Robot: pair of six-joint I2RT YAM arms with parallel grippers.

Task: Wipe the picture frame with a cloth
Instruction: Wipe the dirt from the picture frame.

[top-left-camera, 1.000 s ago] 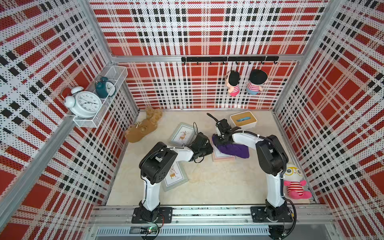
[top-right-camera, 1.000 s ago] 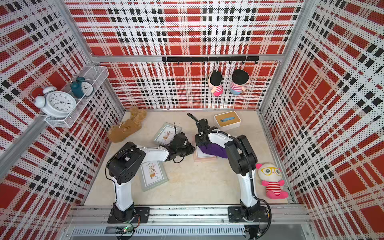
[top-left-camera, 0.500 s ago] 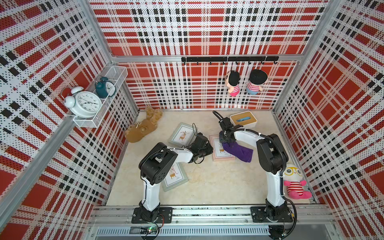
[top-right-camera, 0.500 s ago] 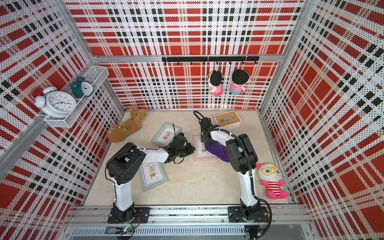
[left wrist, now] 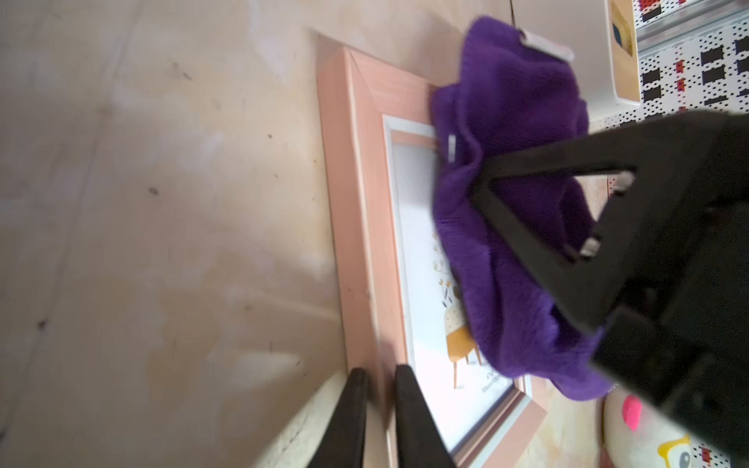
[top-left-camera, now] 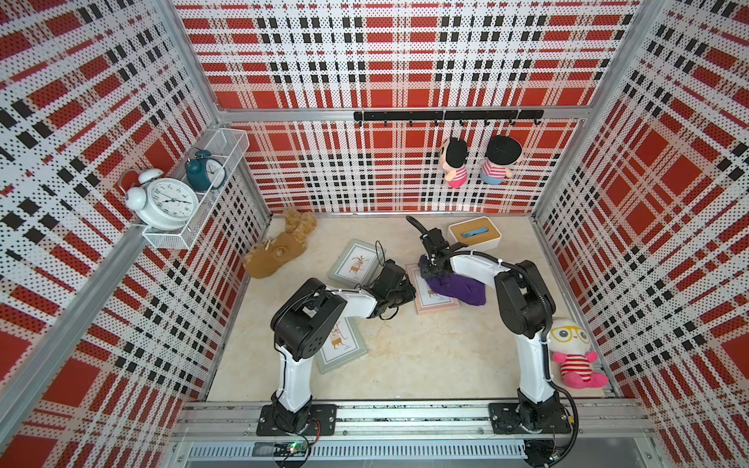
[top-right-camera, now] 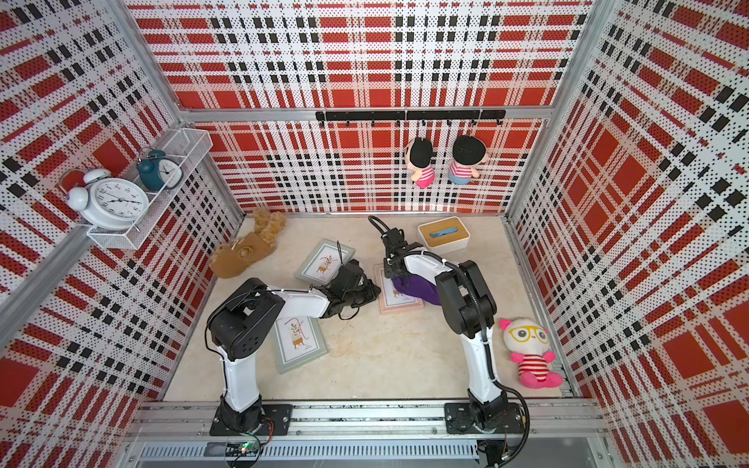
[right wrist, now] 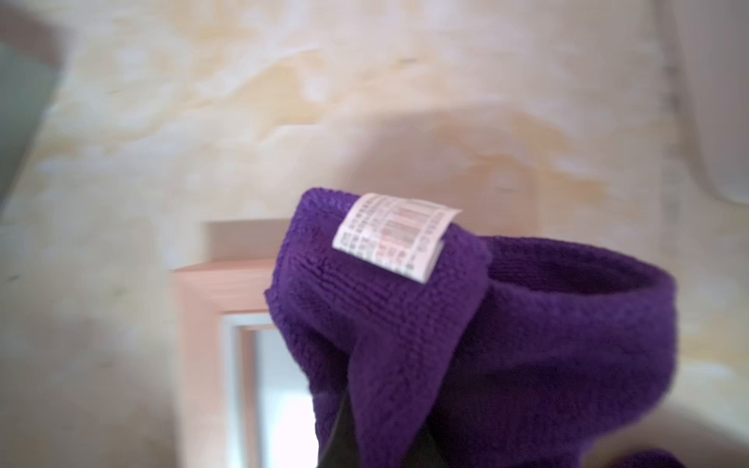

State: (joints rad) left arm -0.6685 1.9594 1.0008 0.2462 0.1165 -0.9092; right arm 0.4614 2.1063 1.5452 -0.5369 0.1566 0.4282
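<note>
The picture frame (top-left-camera: 437, 304), pale pink with a white mat, lies flat mid-table in both top views (top-right-camera: 399, 306). My left gripper (left wrist: 380, 375) is shut on its left rim (left wrist: 364, 202), one finger on each side of the edge. The purple cloth (top-left-camera: 460, 288) with a white tag (right wrist: 395, 235) is bunched over the frame's far right part. My right gripper (top-left-camera: 431, 276) presses down from above, shut on the cloth (right wrist: 527, 324), which hides most of its fingers. The frame's corner (right wrist: 210, 291) shows beside the cloth.
Two grey-green frames (top-left-camera: 356, 263) (top-left-camera: 342, 344) lie left of the pink one, the nearer one partly under my left arm. A brown plush (top-left-camera: 279, 251) is at the back left, a white box with a wooden lid (top-left-camera: 474, 234) at the back right, and a pink-and-white doll (top-left-camera: 573, 352) by the right wall.
My right gripper swung the cloth toward the back right of the frame, then back left. The left gripper stayed clamped on the rim.
</note>
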